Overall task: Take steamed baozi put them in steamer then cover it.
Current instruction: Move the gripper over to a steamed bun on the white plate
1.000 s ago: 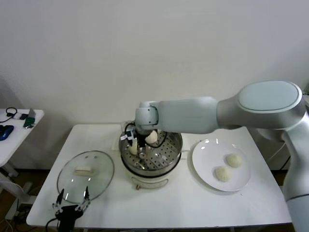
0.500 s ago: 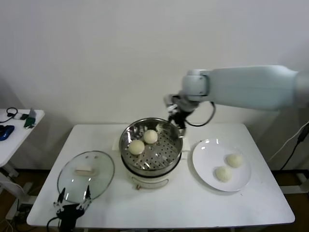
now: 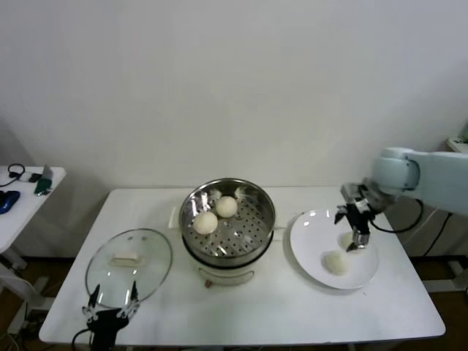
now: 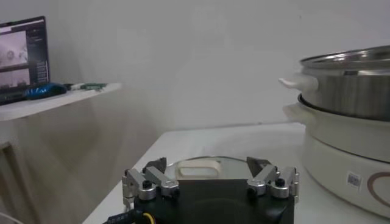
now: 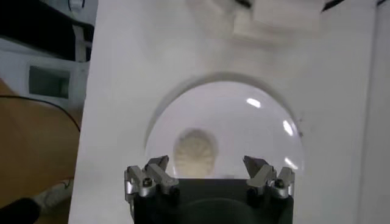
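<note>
**Two buns in the pot, two on the plate, right gripper over the plate**

Two steamed baozi sit inside the steamer (image 3: 228, 223), side by side on the perforated tray toward its far-left part: one (image 3: 205, 222) nearer, one (image 3: 226, 206) just behind and to the right of it, close together. Both are smooth, round and cream-white against the shiny steel. The steamer stands mid-counter on its white base, open on top.

Over on the right, the white plate (image 3: 311, 252) holds the other two buns. One (image 3: 335, 262) lies clear in view at the plate's near side; the second (image 3: 346, 239) is partly hidden behind the right gripper (image 3: 356, 232), which hangs directly above it. From the right wrist camera, the near bun shows pale with a slightly rough, dimpled top, with the other almost hidden by the gripper, whose two fingers (image 5: 149, 177) are spread apart and holding nothing. Whether they touch the bun or the plate I cannot tell.

The cover (image 3: 129, 266), clear glass with a metal rim and a cream handle (image 3: 124, 257), lies flat on the counter (image 3: 270, 307) to the left of the steamer, just beside it.

The left gripper (image 3: 110, 306) is parked at the counter's near-left edge, right by the cover's rim, its fingers (image 4: 145, 182) apart and empty.
</note>
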`<state>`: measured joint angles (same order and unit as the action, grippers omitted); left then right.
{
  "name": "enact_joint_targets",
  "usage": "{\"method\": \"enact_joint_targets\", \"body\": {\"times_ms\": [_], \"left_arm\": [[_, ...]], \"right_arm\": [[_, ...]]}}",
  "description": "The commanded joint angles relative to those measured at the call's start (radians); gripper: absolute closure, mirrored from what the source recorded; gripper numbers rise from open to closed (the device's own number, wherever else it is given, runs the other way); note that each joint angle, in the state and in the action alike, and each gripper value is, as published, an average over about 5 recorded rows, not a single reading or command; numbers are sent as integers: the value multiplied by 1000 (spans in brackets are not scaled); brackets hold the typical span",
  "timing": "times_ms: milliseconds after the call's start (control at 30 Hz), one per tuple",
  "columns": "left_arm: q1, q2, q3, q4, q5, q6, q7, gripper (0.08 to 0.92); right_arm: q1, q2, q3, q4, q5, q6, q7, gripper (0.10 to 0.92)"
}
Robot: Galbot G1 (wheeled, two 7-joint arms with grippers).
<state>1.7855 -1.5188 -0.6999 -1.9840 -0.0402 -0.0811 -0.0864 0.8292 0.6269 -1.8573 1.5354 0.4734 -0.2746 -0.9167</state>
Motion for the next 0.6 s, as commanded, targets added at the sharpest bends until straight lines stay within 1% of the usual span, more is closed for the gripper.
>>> {"method": "enact_joint_targets", "body": {"times_ms": [33, 300, 600], "left_arm": [[4, -1, -2, 2, -1, -3, -1, 177], [0, 0, -10, 4, -6, -3, 0, 177], [-8, 0, -15, 7, -9, 1, 0, 177]], "right_arm": [[-231, -116, 109, -29, -151, 6, 4, 203], [-416, -52, 290, -146, -189, -11, 45, 203], [-489, 23, 369, -207, -159, -34, 80, 203]]}}
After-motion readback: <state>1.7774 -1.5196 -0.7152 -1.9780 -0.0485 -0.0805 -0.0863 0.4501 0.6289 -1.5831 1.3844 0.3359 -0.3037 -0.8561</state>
